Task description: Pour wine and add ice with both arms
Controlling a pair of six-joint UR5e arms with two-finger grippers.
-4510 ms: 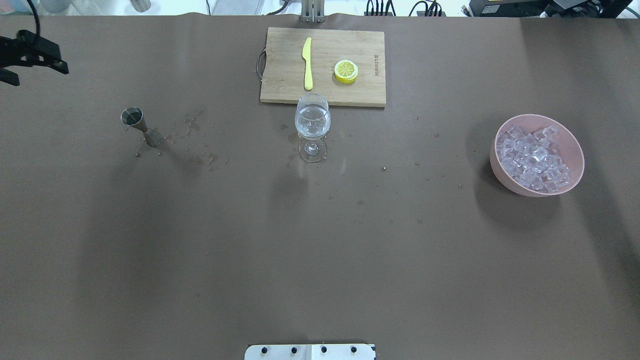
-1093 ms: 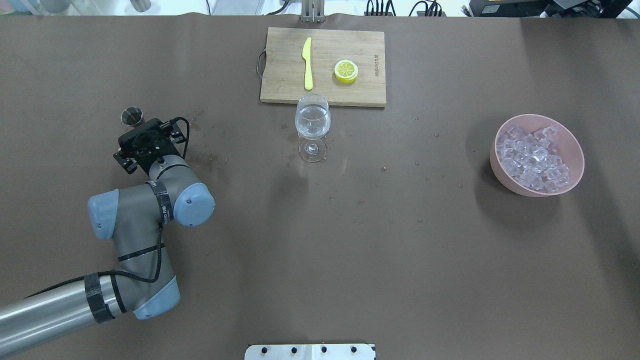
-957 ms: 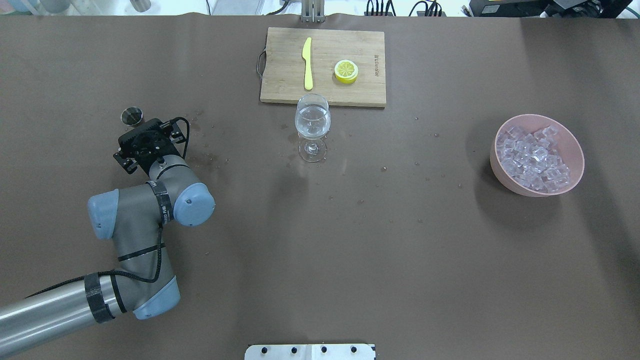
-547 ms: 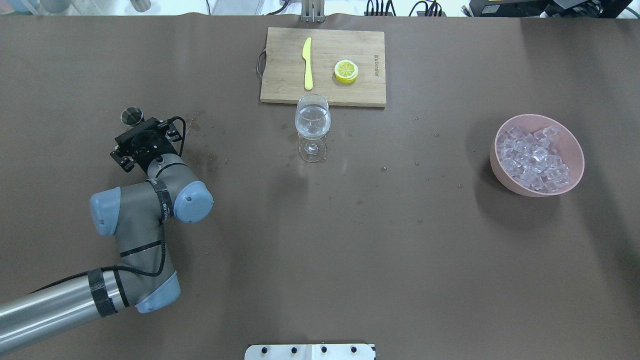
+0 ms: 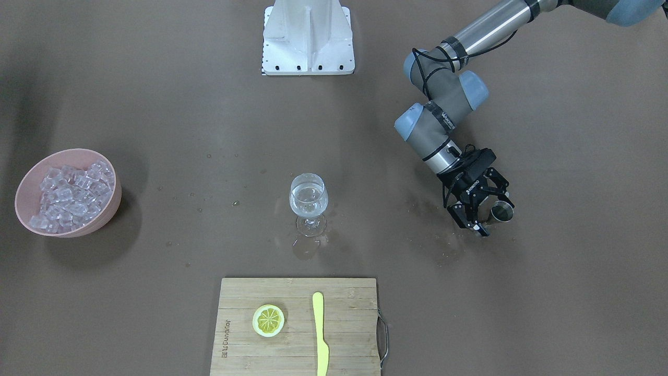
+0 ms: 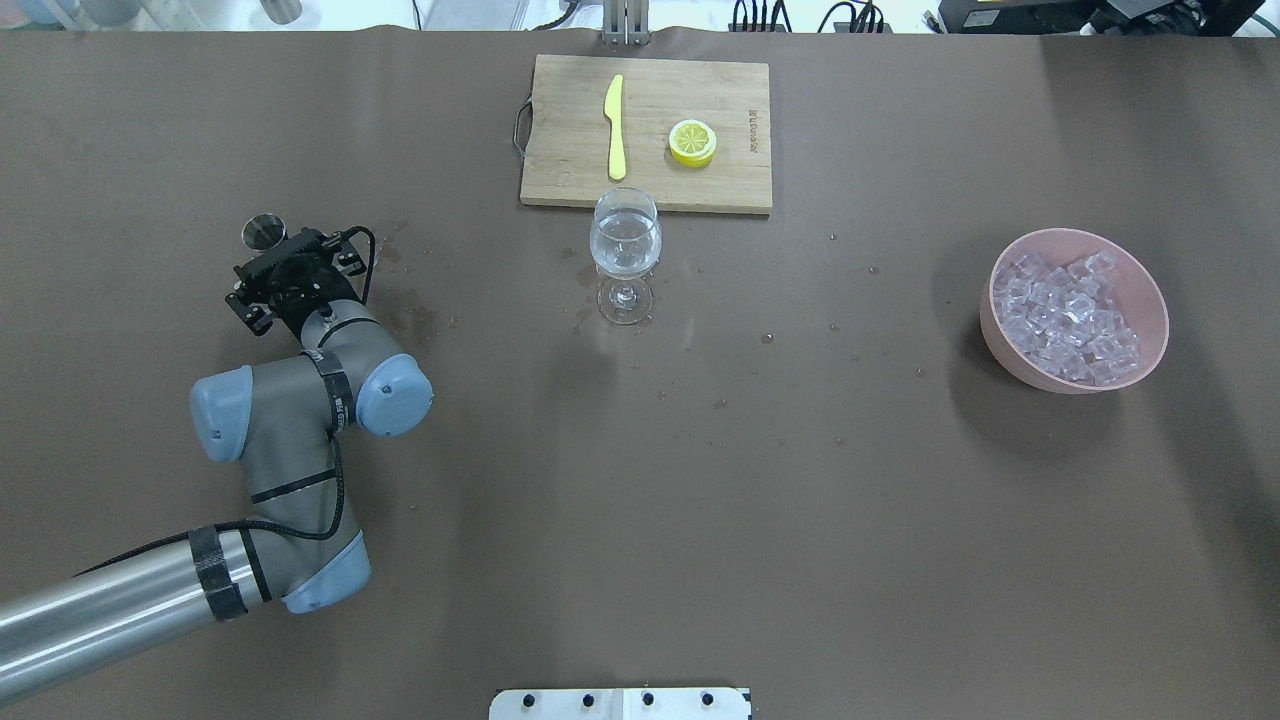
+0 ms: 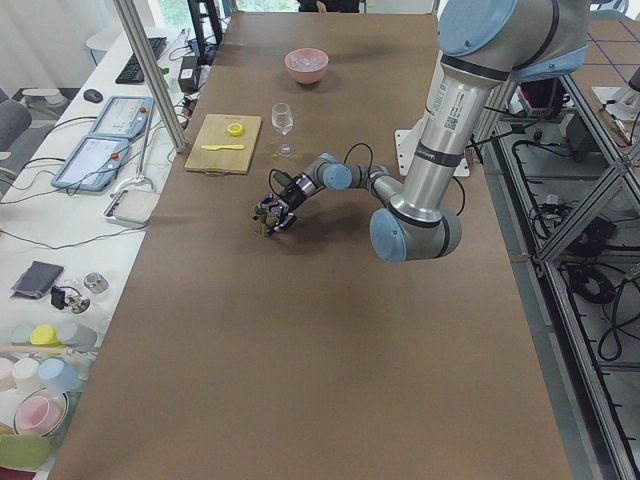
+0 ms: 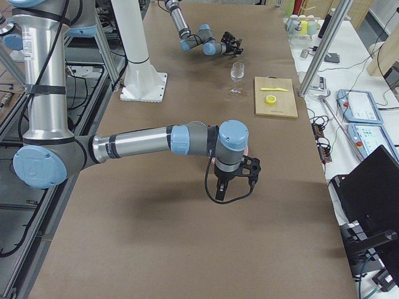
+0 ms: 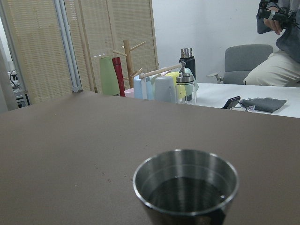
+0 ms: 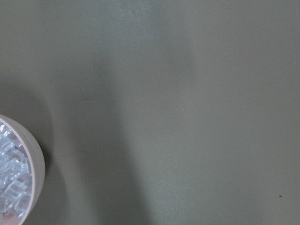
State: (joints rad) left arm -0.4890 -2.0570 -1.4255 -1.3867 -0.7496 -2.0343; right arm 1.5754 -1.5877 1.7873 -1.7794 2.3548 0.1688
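A steel jigger (image 5: 502, 212) stands on the brown table and holds some clear wine (image 9: 187, 193). My left gripper (image 5: 489, 215) is low at the table with its fingers spread on either side of the jigger, open. The left wrist view shows the jigger's cup (image 9: 186, 185) very close. A wine glass (image 6: 625, 240) with clear liquid stands mid-table. The ice (image 6: 1065, 315) is heaped in a pink bowl (image 6: 1000, 350) at the right. My right gripper (image 8: 232, 177) hangs over bare table near the bowl (image 10: 33, 173); it is open.
A wooden cutting board (image 6: 560, 150) with a yellow knife (image 6: 615, 125) and a lemon slice (image 6: 692, 142) lies just behind the glass. Small wet spots dot the table between jigger and glass. The white mounting base (image 5: 308, 39) is at the robot's edge.
The left arm has come in from the table's left edge to the jigger. In the last half second its gripper has moved a little further towards it.
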